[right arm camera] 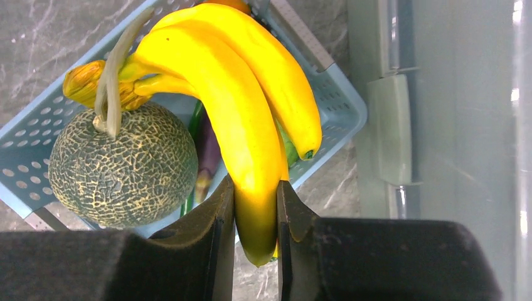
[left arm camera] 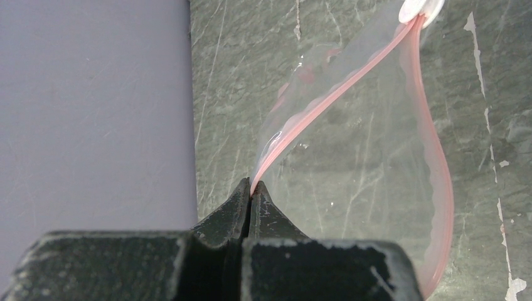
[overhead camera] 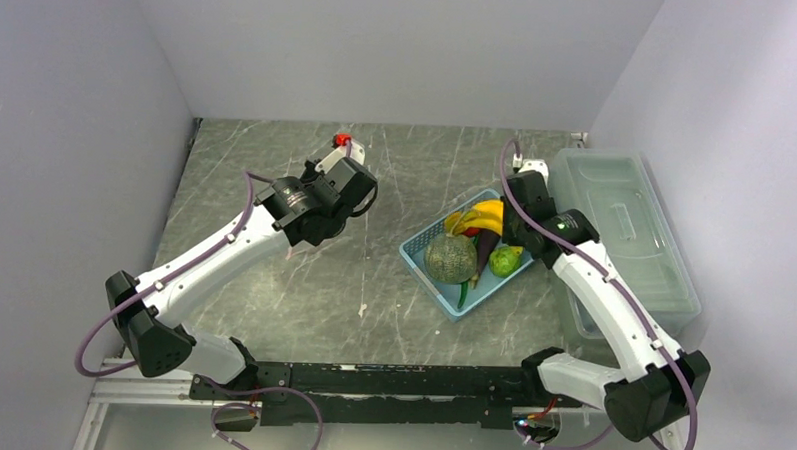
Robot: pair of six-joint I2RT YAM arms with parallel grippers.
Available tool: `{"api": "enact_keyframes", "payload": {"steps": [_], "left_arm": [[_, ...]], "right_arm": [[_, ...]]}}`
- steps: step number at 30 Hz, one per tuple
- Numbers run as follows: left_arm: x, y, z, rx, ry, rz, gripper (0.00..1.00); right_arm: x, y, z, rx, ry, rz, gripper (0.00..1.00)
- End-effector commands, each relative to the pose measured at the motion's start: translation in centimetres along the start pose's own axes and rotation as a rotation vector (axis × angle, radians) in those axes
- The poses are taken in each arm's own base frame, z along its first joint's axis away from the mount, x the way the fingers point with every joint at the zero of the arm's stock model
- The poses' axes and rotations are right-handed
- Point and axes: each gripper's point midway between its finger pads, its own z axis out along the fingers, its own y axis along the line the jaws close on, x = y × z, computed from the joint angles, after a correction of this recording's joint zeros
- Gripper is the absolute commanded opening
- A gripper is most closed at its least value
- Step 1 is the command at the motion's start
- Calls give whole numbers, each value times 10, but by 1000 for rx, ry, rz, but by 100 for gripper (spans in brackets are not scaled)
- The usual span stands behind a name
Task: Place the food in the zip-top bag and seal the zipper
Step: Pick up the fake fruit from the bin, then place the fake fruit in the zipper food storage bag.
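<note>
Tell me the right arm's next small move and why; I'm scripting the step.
Probably lift the right end effector straight up: it grips the banana bunch over the basket, and the left end effector holds the zip-top bag by its zipper, mouth open.

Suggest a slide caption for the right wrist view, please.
Right gripper shut on the banana bunch, beside the melon in the blue basket.

Dark grey, pale-veined table (overhead camera: 271, 311), enclosed on three sides by plain light walls (overhead camera: 78, 124). A light-blue perforated plastic basket (overhead camera: 418, 269) sits diagonally, right of centre. A large clear lidded box (overhead camera: 630, 228) stands just beside it along the right wall, not touching, its side latch (right arm camera: 389, 128) toward the basket.
</note>
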Motion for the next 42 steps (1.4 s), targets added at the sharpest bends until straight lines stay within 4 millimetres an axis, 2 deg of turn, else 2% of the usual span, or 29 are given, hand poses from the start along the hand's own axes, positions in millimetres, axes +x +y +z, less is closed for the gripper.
{"api": "enact_keyframes", "payload": {"steps": [1,6,11,21,27,35,42], "left_arm": [[-4,10,-8,-3,-32,-64,0],[-4,11,-8,-2,-35,-61,0],[-4,10,-8,0,-37,-58,0],[-3,7,-6,8,-39,-52,0],[0,7,-6,3,-36,-46,0],[1,9,-7,5,-40,-52,0],[3,11,-7,3,-40,-55,0]], "right_arm": [[-37,-18,-26,52,-130,41,0],[-43,-26,-36,78,-133,10,0],[-37,-34,-39,123,-71,-58,0],[-35,-63,-46,348,-30,-179,0],[-41,-66,-50,468,-28,-276,0],[-62,-58,-61,592,-81,-385,0],[-75,-60,-74,687,-106,-459,0]]}}
